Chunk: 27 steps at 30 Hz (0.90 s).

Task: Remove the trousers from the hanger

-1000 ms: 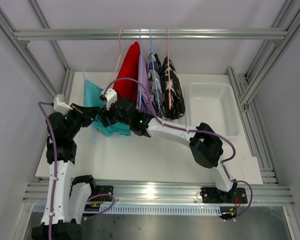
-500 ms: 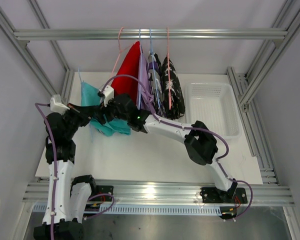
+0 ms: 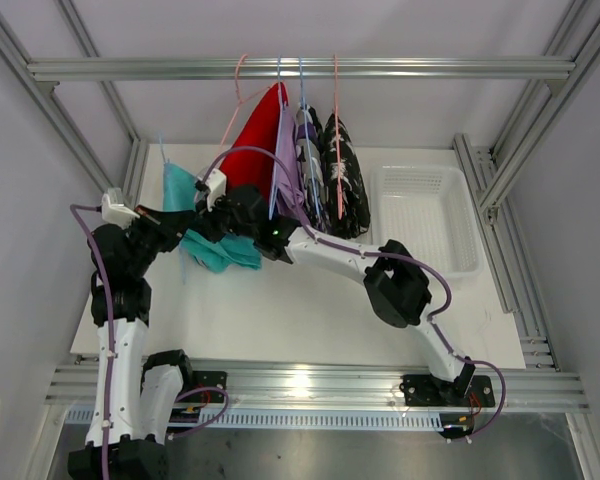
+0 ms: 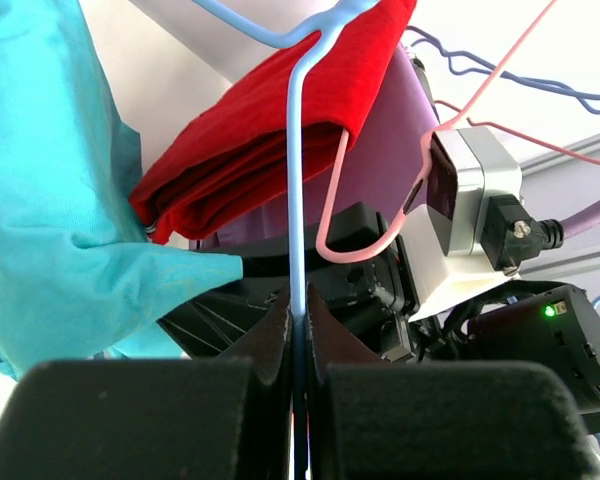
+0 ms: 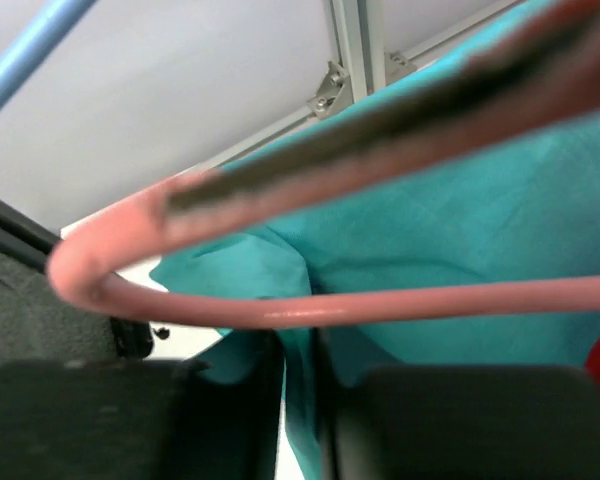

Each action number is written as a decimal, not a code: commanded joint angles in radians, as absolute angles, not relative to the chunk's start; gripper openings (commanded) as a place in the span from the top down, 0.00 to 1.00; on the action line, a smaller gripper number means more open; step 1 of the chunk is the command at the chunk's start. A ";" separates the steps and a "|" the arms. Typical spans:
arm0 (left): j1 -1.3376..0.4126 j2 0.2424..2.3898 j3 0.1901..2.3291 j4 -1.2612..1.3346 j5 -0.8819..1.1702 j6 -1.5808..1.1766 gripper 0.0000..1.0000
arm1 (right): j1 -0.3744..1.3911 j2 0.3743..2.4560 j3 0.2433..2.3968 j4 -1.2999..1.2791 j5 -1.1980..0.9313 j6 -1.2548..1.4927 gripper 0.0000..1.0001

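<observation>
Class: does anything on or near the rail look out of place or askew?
Yes: the teal trousers are off the rail, low at the left, and the red trousers hang tilted, top leaning right.

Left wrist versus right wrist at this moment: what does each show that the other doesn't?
Only left wrist: the left gripper shut on the blue hanger, and the lilac trousers. Only right wrist: the right gripper pinching a fold of the teal trousers, with a frame strut behind. Both: the teal trousers and the pink hanger.
</observation>
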State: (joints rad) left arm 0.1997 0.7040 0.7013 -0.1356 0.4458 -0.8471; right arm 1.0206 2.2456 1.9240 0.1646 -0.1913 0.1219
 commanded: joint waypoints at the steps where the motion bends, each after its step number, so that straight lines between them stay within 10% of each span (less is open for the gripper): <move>1: 0.207 0.699 0.722 -0.071 0.518 -0.870 1.00 | 1.026 2.238 1.884 0.182 -0.212 0.144 0.85; 7: 0.215 0.693 0.719 -0.075 0.509 -0.861 1.00 | 1.029 2.140 1.789 0.189 -0.203 0.143 1.00; 27: 0.219 0.681 0.707 -0.038 0.541 -0.838 1.00 | 1.088 1.875 1.640 0.121 -0.080 0.068 1.00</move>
